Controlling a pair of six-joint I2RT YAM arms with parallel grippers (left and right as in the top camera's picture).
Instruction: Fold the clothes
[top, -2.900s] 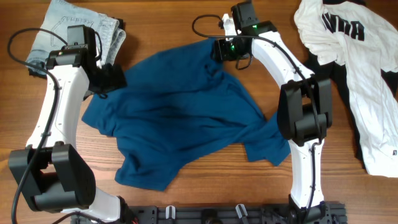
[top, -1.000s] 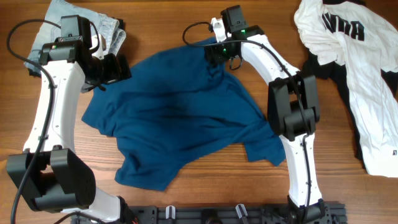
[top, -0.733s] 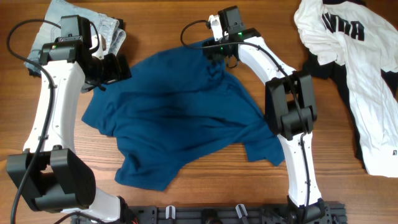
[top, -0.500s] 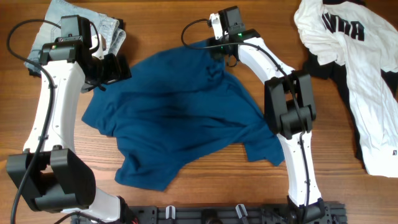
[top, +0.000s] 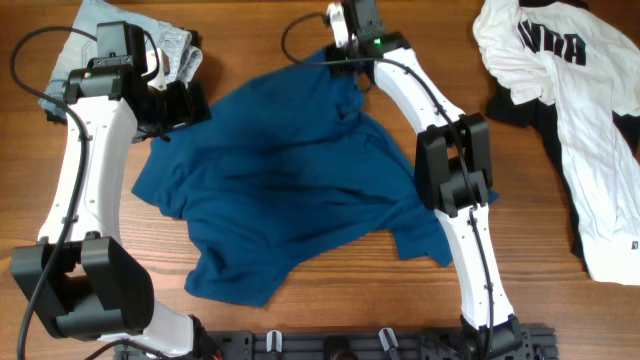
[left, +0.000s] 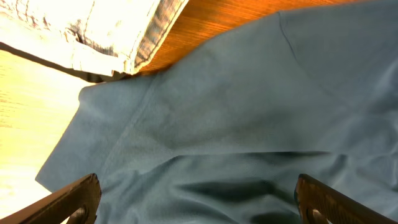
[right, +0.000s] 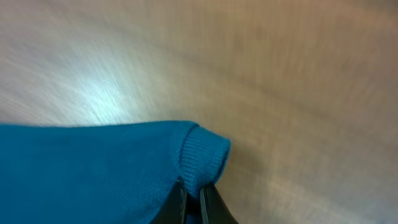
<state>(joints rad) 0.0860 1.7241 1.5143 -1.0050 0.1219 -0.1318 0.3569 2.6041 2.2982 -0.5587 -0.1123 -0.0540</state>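
The dark-blue shirt (top: 290, 180) lies crumpled across the middle of the table. My right gripper (top: 340, 54) is at the shirt's far edge, shut on a ribbed hem (right: 202, 155); in the right wrist view the fingertips (right: 193, 200) pinch that fold just above the wood. My left gripper (top: 183, 105) hovers open over the shirt's left sleeve area (left: 236, 124), its fingers (left: 68, 202) spread wide with only cloth below them. A white shirt with black lettering (top: 570, 110) lies at the far right on top of a black piece (top: 515, 105).
Folded light-blue jeans (top: 120, 40) sit at the far left corner, right beside the left gripper and showing in the left wrist view as denim (left: 93, 31). A black rail (top: 350, 345) runs along the near edge. Bare wood (top: 330, 285) shows round the blue shirt.
The right gripper has shut on the shirt's far hem and drawn it towards the far edge of the table. The left arm has stayed put, still open.
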